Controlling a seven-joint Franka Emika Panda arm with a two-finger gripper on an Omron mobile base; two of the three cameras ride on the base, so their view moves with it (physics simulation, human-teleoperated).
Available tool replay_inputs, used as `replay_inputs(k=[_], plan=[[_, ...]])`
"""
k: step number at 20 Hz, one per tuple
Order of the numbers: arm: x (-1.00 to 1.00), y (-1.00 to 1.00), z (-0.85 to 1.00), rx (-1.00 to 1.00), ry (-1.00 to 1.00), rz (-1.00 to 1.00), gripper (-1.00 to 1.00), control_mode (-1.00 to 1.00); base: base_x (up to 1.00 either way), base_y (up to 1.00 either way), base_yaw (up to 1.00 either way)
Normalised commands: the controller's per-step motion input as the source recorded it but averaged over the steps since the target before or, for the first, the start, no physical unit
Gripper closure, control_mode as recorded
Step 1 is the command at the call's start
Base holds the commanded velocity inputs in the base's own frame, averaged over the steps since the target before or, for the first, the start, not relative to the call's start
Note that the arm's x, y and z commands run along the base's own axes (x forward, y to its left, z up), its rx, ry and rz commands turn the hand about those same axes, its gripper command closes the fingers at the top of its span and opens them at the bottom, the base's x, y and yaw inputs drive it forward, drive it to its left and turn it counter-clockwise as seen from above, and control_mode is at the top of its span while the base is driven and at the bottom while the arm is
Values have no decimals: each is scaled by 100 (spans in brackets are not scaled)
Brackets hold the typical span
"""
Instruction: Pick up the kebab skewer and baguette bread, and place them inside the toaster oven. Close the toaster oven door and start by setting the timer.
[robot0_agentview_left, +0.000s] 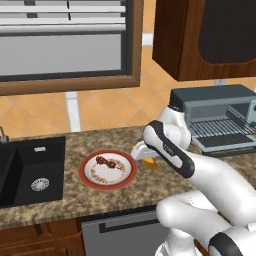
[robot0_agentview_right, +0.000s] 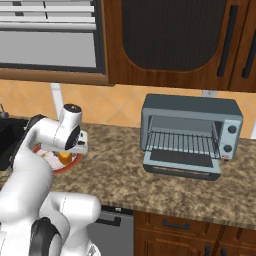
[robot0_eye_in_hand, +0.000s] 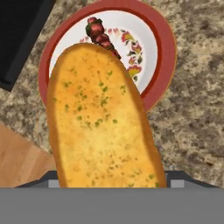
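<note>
Left base view, hidden: we see the arm's forearm covering most of the baguette bread (robot0_agentview_left: 149, 162); only an orange corner shows past the plate (robot0_agentview_left: 90, 181).
Left base view, arm: bent low over the table (robot0_agentview_left: 60, 205), wrist beside the plate's right rim.
Left base view, skewer: the kebab skewer (robot0_agentview_left: 110, 163) lies on the plate.
Right base view, hidden: the tool (robot0_agentview_right: 66, 156) is tucked under the wrist; we make out an orange lump there.
Right base view, oven: the toaster oven (robot0_agentview_right: 190, 129) stands well apart to the right, the toaster oven door (robot0_agentview_right: 181, 165) folded down.
Hand view, bread: golden, green-flecked, it rises large from between the fingertips, over the plate; we judge the tool clamped on it, the fingers mostly hidden.
</note>
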Motion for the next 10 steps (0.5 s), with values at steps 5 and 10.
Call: replay_inputs(k=[5, 10], plan=[[11, -100, 32, 0, 0, -2, 100, -100, 0, 0, 0], [37, -100, 29, 0, 0, 0, 100, -100, 0, 0, 0]])
